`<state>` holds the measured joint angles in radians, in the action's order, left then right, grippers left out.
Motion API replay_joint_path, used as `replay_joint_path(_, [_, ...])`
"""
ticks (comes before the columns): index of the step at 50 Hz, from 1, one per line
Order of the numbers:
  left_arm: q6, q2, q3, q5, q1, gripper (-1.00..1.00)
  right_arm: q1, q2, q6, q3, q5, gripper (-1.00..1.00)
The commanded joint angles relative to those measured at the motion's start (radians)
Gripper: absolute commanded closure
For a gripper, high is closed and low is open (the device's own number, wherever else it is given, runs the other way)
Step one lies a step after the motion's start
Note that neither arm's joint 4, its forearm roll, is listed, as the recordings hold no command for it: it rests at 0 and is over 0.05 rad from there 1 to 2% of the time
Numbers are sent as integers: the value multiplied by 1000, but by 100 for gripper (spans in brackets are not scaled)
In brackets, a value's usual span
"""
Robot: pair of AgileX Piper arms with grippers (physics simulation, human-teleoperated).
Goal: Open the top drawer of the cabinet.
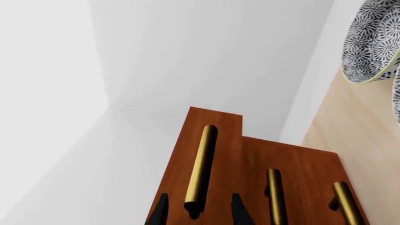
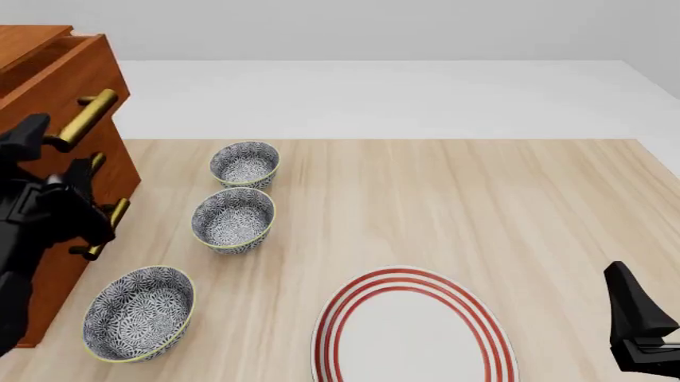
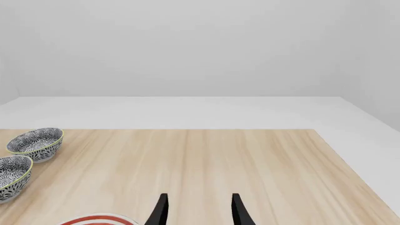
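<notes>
The cabinet stood at the table's far left, its top drawer slightly out; the left gripper straddled the brass handle, fingers apart, unclosed; pulling straight outward seemed best.

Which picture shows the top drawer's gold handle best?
The left wrist view: the top drawer's handle is close and whole, between the left gripper fingers. The front view shows it small at the edge. The right wrist view misses it.
</notes>
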<state>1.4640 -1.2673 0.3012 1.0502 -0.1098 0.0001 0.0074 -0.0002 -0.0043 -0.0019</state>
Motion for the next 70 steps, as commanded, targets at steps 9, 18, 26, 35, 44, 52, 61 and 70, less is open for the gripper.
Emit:
replay_joint_path(9, [-9, 131, -53, -87, 3, -100, 0, 0, 0, 0, 0, -100])
replay_joint_path(18, [-12, 328, -121, -207, 28, -100, 0, 0, 0, 0, 0, -100])
replay_joint_path(26, [-11, 461, -146, -309, 41, -100, 0, 0, 0, 0, 0, -100])
replay_joint_path(35, [-97, 697, -68, -577, 84, -100, 0, 0, 0, 0, 0, -100])
replay_joint_path(44, [-275, 694, 105, -713, 38, -100, 0, 0, 0, 0, 0, -100])
replay_joint_path(52, [-359, 693, 191, -785, 42, -100, 0, 0, 0, 0, 0, -100])
replay_joint_path(61, [-474, 670, 311, -906, 54, -100, 0, 0, 0, 0, 0, -100])
replay_joint_path(70, [-713, 672, 545, -1137, 25, -100, 0, 0, 0, 0, 0, -100])
